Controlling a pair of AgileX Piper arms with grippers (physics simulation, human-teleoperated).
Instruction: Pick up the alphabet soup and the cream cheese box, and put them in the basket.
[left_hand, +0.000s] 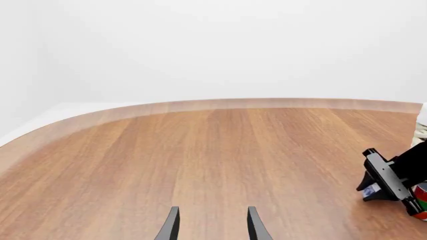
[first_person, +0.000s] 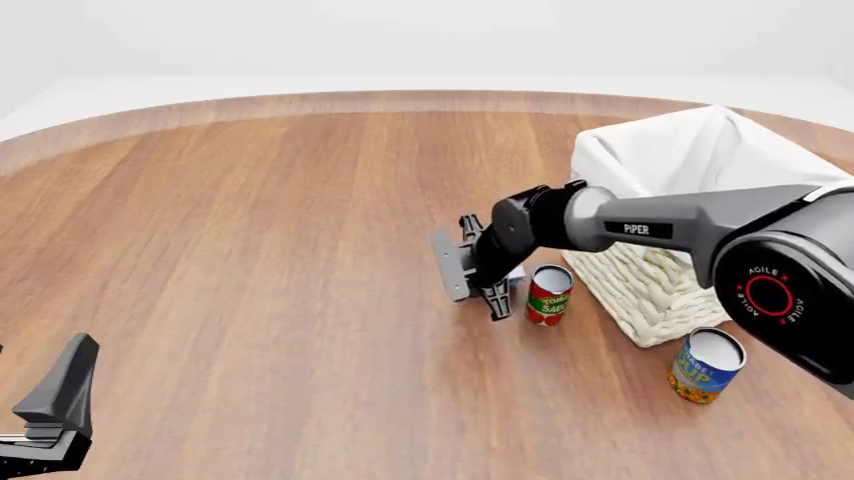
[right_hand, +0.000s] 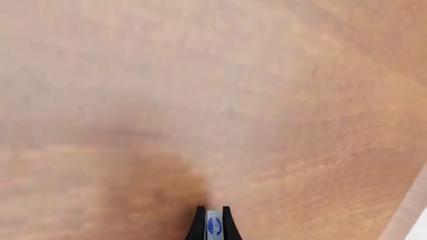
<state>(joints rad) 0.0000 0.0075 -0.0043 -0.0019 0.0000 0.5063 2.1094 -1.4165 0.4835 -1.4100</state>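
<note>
The cream cheese box shows as a thin blue and white strip pinched between the fingers of my right gripper, which is shut on it. In the front view that gripper hangs low over the table just left of the red can, and only a sliver of the box shows. The alphabet soup stands upright near the front corner of the basket. My left gripper is open and holds nothing, low at the front left.
A slim red and green tomato sauce can stands between my right gripper and the basket wall. The left wrist view catches the right gripper and that can at its edge. Bare wood stretches to the left.
</note>
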